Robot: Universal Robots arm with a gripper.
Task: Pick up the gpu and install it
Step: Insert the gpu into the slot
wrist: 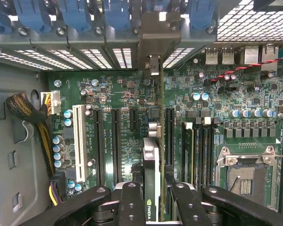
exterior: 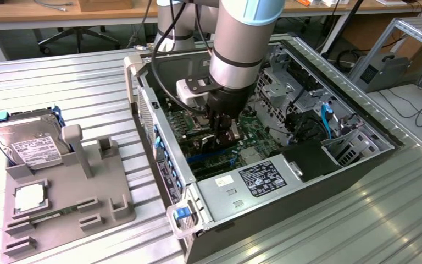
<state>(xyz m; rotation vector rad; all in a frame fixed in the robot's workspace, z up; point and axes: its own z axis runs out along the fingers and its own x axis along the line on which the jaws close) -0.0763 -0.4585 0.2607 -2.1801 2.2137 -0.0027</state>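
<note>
Up close in the wrist view, the gripper (wrist: 154, 188) is clamped on the gpu (wrist: 151, 165): its matte black fingers (wrist: 131, 202), dotted with screw heads, press on both flat faces of the thin card. The card stands edge-on, its pale strip and small green logo facing the camera, and its grey metal bracket (wrist: 153, 33) reaches the perforated rear wall. Beneath it lies the green motherboard (wrist: 113, 94), crowded with long black slots (wrist: 115, 136), one white slot (wrist: 79, 141) and a square silver socket (wrist: 245, 174). Slots run tight along both sides of the card, and I cannot tell whether it is seated. Blue plastic clips (wrist: 118, 14) line the rear edge.

In the exterior view the arm (exterior: 240, 44) drops into the middle of the open case (exterior: 218, 192), with walls and drive cages close around it. At the exterior view's left, well apart, a hard drive (exterior: 24, 140) leans in a grey holder (exterior: 72, 187) on the ribbed metal table (exterior: 357, 220).
</note>
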